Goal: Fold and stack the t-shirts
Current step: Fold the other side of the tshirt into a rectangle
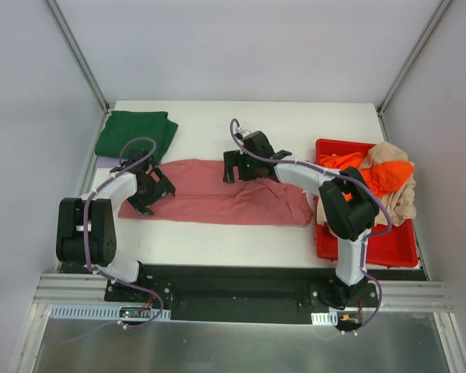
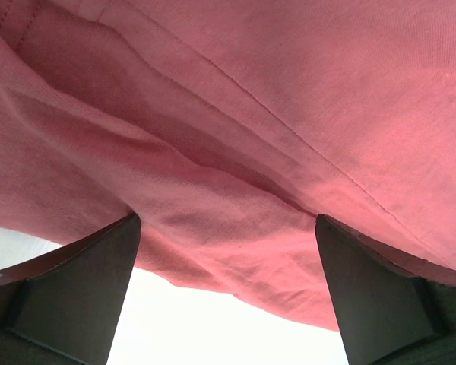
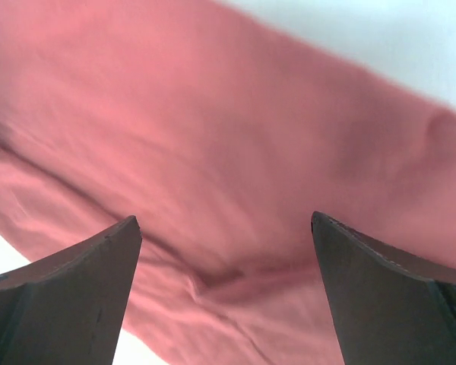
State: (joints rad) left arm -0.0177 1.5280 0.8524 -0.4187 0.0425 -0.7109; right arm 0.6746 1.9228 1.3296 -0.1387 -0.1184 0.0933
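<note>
A dusty rose-red t-shirt [image 1: 217, 198] lies folded into a long band across the middle of the white table [image 1: 295, 124]. My left gripper [image 1: 154, 189] is open over its left end, and the cloth's edge [image 2: 235, 228] lies between the spread fingers [image 2: 76, 289]. My right gripper [image 1: 245, 165] is open above the band's far edge, with rose cloth [image 3: 228, 190] filling the gap between its fingers [image 3: 387, 289]. A folded dark green t-shirt [image 1: 136, 134] lies at the far left on a pale lilac one [image 1: 106, 162]. Orange [image 1: 373, 172] and beige [image 1: 400, 190] t-shirts are heaped in the bin.
A rigid red plastic bin [image 1: 365, 245] stands at the table's right side. Grey walls and metal posts enclose the table. The black base rail runs along the near edge.
</note>
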